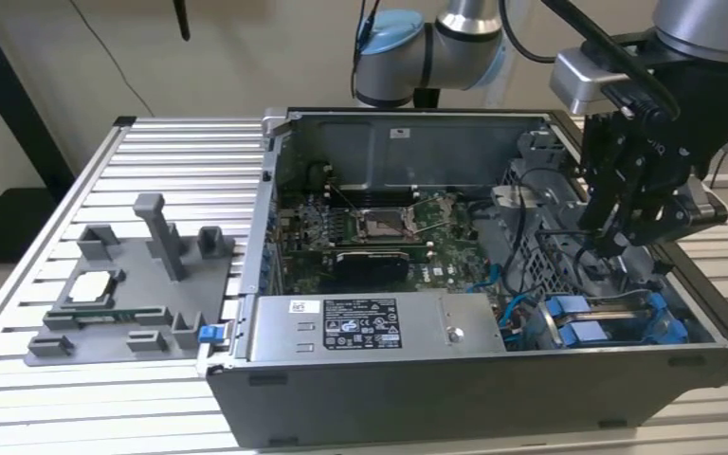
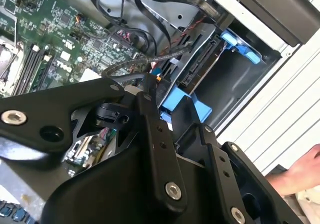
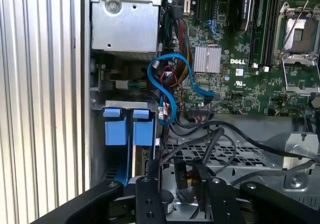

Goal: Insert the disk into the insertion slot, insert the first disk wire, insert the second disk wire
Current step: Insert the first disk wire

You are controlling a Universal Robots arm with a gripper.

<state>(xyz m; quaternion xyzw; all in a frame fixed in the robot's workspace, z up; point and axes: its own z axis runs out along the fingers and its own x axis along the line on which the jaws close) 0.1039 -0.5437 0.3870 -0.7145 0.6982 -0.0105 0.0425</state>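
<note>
The gripper (image 1: 610, 248) is hanging inside the open computer case (image 1: 465, 398), which is sitting on the slatted worktop (image 1: 86, 408). It is hovering over the perforated metal cage (image 3: 235, 154) at the end of the case toward the exterior view's right. In the first wrist view the two black fingers (image 3: 150, 196) are standing open, with the plug of a black wire (image 3: 212, 141) between them. The wire is arching up from between the fingers and across the cage.

The disk (image 3: 142, 131), in its blue carrier, is sitting on edge in the slot (image 3: 122, 103), just beside the cage, with its two blue tabs sticking out next to each other. In the second wrist view the disk's connector edge (image 2: 197, 66) is facing the fingers, close to the wire's plug, though whether they are touching cannot be told.

A blue cable (image 3: 170, 83) is looping between the slot and the green circuit board (image 3: 240, 68). The silver power-supply box (image 1: 377, 322) is lying along the near wall of the case. On the worktop toward the exterior view's left, a grey tray (image 1: 124, 313) is holding small parts. A person's hand (image 2: 300, 176) is resting on the worktop outside the case.
</note>
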